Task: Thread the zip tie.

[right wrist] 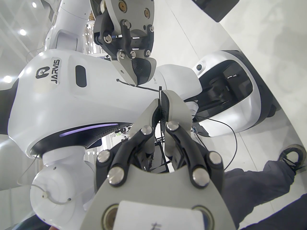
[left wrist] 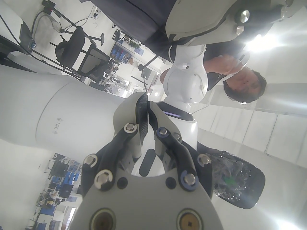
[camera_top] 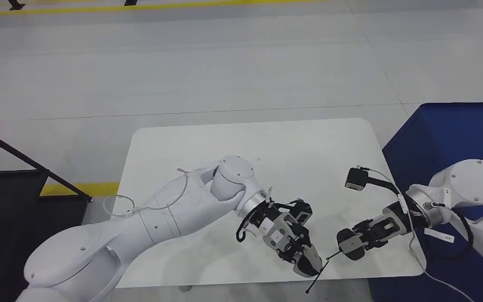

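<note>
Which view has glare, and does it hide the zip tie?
Left wrist view: strong ceiling-light glare, but away from the zip tie, a dark line at the tips of the left gripper. Right wrist view: even light, wide-angle bending, tie plain at the right gripper. Top view: no glare.

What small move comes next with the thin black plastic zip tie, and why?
Probably move the left gripper slightly, bringing its tie's free end to the head of the black zip tie in the right gripper: each is shut on its own tie, seemingly unthreaded.
</note>
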Controlling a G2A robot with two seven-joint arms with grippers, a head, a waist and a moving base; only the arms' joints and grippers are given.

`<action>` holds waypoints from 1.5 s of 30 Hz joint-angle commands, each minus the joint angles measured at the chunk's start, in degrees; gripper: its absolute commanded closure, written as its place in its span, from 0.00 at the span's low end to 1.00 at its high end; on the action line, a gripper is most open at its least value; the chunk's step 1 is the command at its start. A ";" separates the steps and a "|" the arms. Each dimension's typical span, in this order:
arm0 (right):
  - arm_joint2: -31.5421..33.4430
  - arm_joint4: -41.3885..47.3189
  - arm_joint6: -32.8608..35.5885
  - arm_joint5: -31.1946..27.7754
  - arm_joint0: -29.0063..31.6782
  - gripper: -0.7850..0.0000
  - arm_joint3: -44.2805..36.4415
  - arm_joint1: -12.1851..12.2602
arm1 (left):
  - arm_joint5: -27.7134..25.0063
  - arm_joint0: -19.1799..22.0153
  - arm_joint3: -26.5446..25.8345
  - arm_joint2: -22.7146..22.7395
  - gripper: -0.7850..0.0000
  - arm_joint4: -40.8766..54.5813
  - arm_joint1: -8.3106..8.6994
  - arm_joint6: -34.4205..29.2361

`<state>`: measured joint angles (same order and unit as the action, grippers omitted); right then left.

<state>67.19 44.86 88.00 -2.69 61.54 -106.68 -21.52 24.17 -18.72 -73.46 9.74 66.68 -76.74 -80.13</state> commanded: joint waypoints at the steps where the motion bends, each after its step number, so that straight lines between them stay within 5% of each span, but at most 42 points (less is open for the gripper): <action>1: 0.00 0.00 0.00 0.00 0.00 1.00 0.00 0.00 | -0.15 0.08 0.21 0.00 1.00 0.07 0.03 -0.16; 45: 0.00 0.00 0.00 0.00 0.00 1.00 0.00 0.00 | 0.26 -0.17 -0.19 0.00 1.00 0.64 0.51 0.25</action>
<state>67.19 44.86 88.00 -2.69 61.54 -106.68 -21.52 24.36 -18.88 -73.66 9.74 67.32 -76.19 -79.94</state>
